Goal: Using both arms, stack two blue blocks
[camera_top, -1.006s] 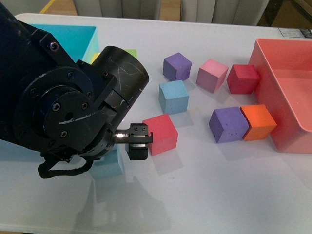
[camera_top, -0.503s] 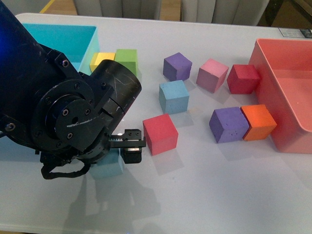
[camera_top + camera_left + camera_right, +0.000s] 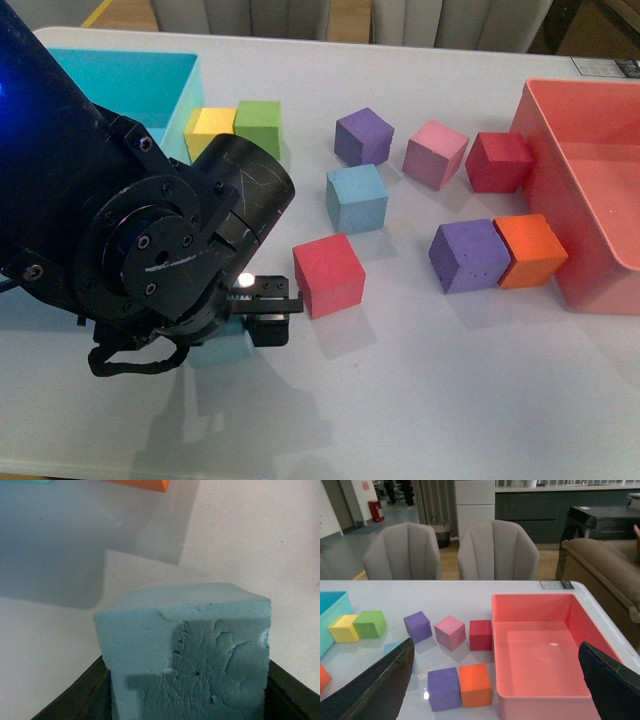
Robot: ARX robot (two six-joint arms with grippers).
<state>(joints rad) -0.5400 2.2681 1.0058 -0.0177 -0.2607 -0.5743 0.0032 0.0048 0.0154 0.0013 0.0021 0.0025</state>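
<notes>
One blue block (image 3: 356, 197) sits free near the table's middle. The other blue block (image 3: 222, 349) lies at the front left, mostly hidden under my black left arm. My left gripper (image 3: 252, 318) is down over it and open. In the left wrist view this block (image 3: 190, 645) fills the space between the two dark fingers (image 3: 82, 692), standing on the table; I cannot tell whether the pads touch it. My right gripper (image 3: 495, 695) is open and empty, high above the table, out of the front view. The middle blue block (image 3: 394, 648) peeks from behind one of its fingers.
A red cube (image 3: 328, 275) lies just right of my left gripper. Purple (image 3: 363, 135), pink (image 3: 435, 153), dark red (image 3: 498, 161), purple (image 3: 469, 255) and orange (image 3: 530, 250) cubes lie toward the pink bin (image 3: 560, 270). Yellow (image 3: 210, 128) and green (image 3: 258, 125) cubes stand by the turquoise bin (image 3: 190, 85).
My left arm has shifted left and lower, bringing its gripper down around the front-left blue block. The yellow and green cubes have come out from behind it.
</notes>
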